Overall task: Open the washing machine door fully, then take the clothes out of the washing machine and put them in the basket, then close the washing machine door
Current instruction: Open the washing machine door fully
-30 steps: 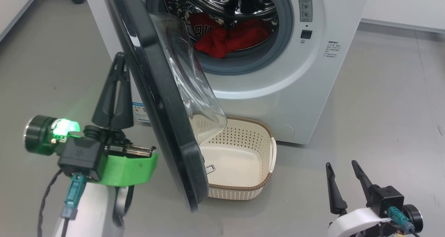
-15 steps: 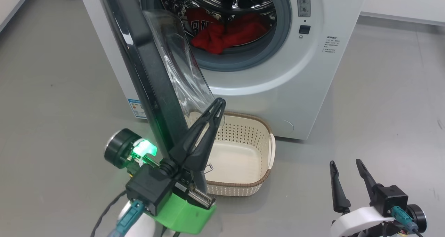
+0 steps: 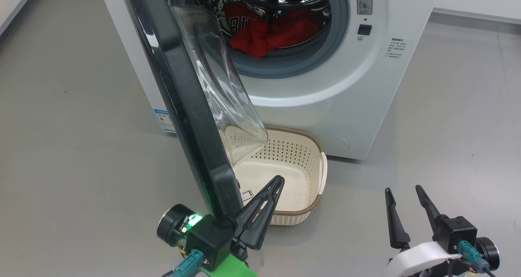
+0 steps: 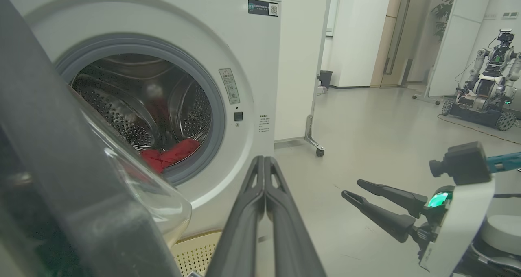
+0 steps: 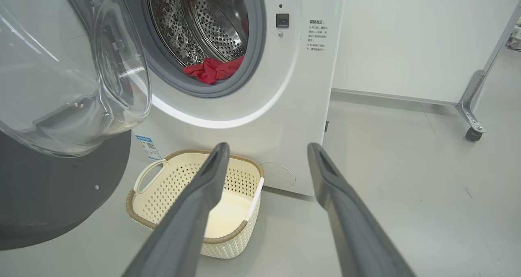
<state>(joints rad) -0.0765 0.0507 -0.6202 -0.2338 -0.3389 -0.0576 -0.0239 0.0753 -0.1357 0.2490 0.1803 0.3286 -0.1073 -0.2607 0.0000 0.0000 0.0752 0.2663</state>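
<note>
The left gripper (image 3: 278,181), fingers pressed together, has been brought round inside the half-open washing machine door (image 3: 191,118), likely for pushing it wider; the right gripper (image 3: 402,189) is held spread.

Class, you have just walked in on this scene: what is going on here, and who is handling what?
The washing machine has its door swung out. The left pincer, shut, sits by the door's lower edge, near the basket; whether it touches the door is unclear. The right pincer hangs open, holding nothing. The red clothes lie inside the machine, and the basket in front of it is empty.
</note>
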